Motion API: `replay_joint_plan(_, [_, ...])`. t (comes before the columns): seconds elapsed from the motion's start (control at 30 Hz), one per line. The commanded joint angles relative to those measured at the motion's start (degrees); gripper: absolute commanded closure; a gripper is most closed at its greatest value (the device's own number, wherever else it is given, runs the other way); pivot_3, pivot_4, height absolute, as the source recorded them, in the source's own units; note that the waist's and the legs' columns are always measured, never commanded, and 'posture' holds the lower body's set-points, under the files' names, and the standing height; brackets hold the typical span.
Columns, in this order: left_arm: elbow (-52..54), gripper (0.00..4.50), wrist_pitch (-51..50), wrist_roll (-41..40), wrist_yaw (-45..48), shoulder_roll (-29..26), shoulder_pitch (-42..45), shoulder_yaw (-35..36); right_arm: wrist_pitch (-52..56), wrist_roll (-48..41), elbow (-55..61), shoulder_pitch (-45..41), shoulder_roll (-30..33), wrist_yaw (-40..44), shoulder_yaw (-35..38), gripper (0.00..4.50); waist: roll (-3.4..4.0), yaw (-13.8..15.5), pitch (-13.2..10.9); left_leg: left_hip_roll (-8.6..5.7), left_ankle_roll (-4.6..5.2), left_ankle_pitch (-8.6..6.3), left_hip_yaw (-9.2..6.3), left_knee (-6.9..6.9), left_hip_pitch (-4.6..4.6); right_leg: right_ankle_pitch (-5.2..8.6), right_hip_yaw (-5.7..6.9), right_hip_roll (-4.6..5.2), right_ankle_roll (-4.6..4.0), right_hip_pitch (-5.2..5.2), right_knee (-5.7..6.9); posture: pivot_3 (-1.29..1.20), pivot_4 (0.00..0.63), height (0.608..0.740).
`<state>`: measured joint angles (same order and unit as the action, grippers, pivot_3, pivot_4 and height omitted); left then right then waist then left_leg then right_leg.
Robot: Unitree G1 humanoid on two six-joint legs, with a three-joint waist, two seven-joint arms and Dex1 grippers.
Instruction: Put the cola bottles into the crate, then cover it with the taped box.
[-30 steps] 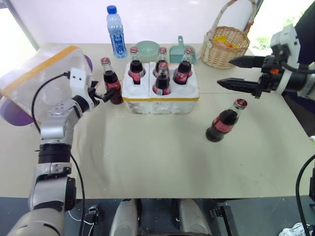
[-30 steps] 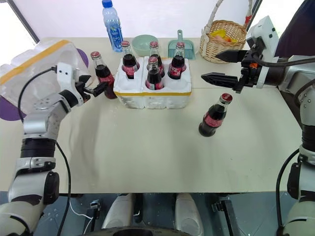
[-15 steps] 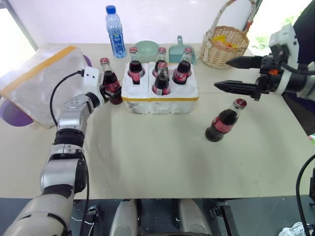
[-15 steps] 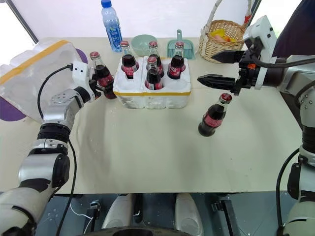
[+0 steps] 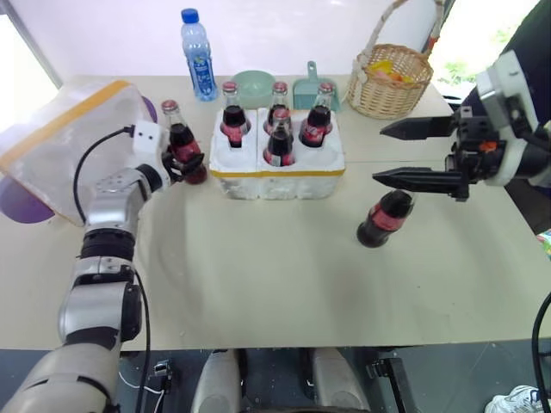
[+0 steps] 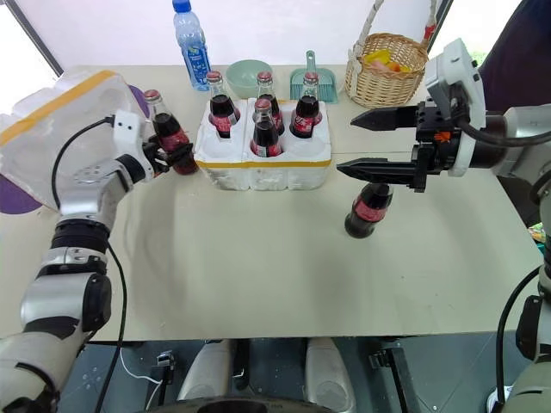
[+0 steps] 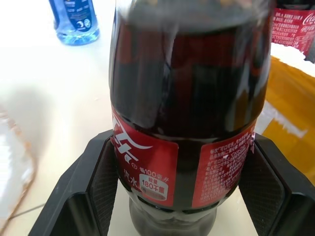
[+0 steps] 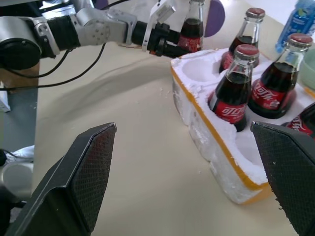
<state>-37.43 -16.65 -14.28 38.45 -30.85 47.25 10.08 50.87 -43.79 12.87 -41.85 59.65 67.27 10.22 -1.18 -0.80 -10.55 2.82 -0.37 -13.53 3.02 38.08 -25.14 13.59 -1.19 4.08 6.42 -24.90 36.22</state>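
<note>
Beige bench [image 5: 258,275] before a plain white wall [image 5: 284,34]; bright daylight enters beside the wall at both far corners; dark floor [image 5: 448,379] below the bench's near edge.

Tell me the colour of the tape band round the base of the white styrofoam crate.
Yellow: the tape band round the low white styrofoam crate shows best in the right eye view.

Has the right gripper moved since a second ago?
Yes. The right gripper has come inward: its lower finger now crosses the loose cola bottle, whose cap showed before.
</note>
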Motion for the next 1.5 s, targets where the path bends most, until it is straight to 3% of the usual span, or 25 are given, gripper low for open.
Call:
replay_joint_plan(0.03, [16.7,1.7,-9.3,-9.5,6.5,-5.1,1.1,4.5,-0.6,-1.1,1.6,-0.6,1.2,0.0,2.0,0.0,-0.04,0.1,0.0,0.0,-0.02,0.01,-0.01,0.05,-0.15,-0.01,0.01,0.0,0.0,-0.14,0.03,0.0,0.15,0.74])
replay_joint_plan(0.13, [25.8,1.7,-16.1,-15.2,11.6,-7.6,0.9,4.4,-1.0,-0.8,1.4,-0.8,1.0,-0.3,1.8,0.0,-0.05,0.6,0.0,-0.03,-0.05,0.03,-0.01,0.1,-0.33,-0.01,0.0,0.04,0.01,-0.28,0.05,0.0,0.15,0.74])
replay_joint_plan(0.3, [28.5,1.7,-18.7,-16.5,11.6,-5.6,5.2,1.5,-1.6,0.1,0.9,-1.2,0.3,-1.6,0.9,0.0,-0.05,1.6,0.0,-0.07,-0.08,0.05,-0.01,0.16,-0.2,-0.02,0.01,0.05,-0.01,-0.1,0.03,0.0,0.15,0.74])
replay_joint_plan(0.67, [10.4,1.7,-7.8,-6.0,10.7,2.3,12.2,-6.7,-1.2,-0.2,1.4,1.1,1.7,-4.4,3.4,0.0,-0.05,1.1,0.0,-0.03,-0.06,0.06,-0.03,0.13,-0.21,-0.03,0.0,-0.05,-0.01,-0.16,0.01,0.0,0.15,0.74])
replay_joint_plan(0.97, [4.6,1.7,-4.8,-1.3,11.5,5.1,11.3,-9.5,-1.4,-0.5,2.4,3.1,1.3,-6.4,4.1,0.0,-0.05,1.4,0.0,-0.03,-0.06,0.06,-0.02,0.14,-0.24,-0.03,-0.01,-0.04,-0.01,-0.19,0.01,0.0,0.15,0.74])
replay_joint_plan(1.07, [2.7,0.24,-3.5,0.4,11.6,5.8,9.9,-10.4,-2.2,0.6,1.0,2.7,0.7,-7.5,3.4,0.0,-0.04,1.5,0.0,-0.03,-0.07,0.06,-0.02,0.14,-0.24,-0.03,-0.01,-0.04,-0.01,-0.18,0.01,0.0,0.15,0.74])
replay_joint_plan(1.1, [2.4,0.05,-2.9,0.9,11.7,5.9,9.4,-10.7,-2.6,1.2,0.3,2.6,0.6,-7.9,3.1,0.0,-0.04,1.5,0.0,-0.03,-0.07,0.06,-0.02,0.14,-0.23,-0.03,-0.01,-0.04,-0.01,-0.17,0.01,0.0,0.15,0.74])
replay_joint_plan(1.23, [3.7,0.05,-3.3,0.1,12.2,5.2,9.1,-9.4,-4.4,2.9,-3.8,1.6,2.3,-6.6,4.2,0.0,-0.04,1.5,0.0,-0.04,-0.07,0.06,-0.03,0.16,-0.2,-0.03,-0.01,-0.04,-0.01,-0.14,0.02,0.0,0.15,0.74])
replay_joint_plan(1.37, [9.7,0.05,-8.2,-5.0,15.1,2.1,9.3,-5.4,-4.7,3.9,-14.1,-2.0,7.8,-5.6,9.0,0.0,-0.03,1.5,0.0,-0.04,-0.07,0.06,-0.01,0.15,-0.22,-0.03,-0.02,-0.03,-0.01,-0.17,0.02,0.0,0.15,0.74])
replay_joint_plan(1.5, [18.9,0.05,-16.5,-12.4,18.3,-3.1,9.0,-0.3,-6.8,7.4,-17.2,7.8,14.8,-1.2,17.5,0.0,-0.03,1.6,0.0,-0.03,-0.05,0.05,-0.04,0.0,-0.25,-0.02,0.01,-0.03,-0.03,-0.22,-0.02,0.0,0.15,0.74])
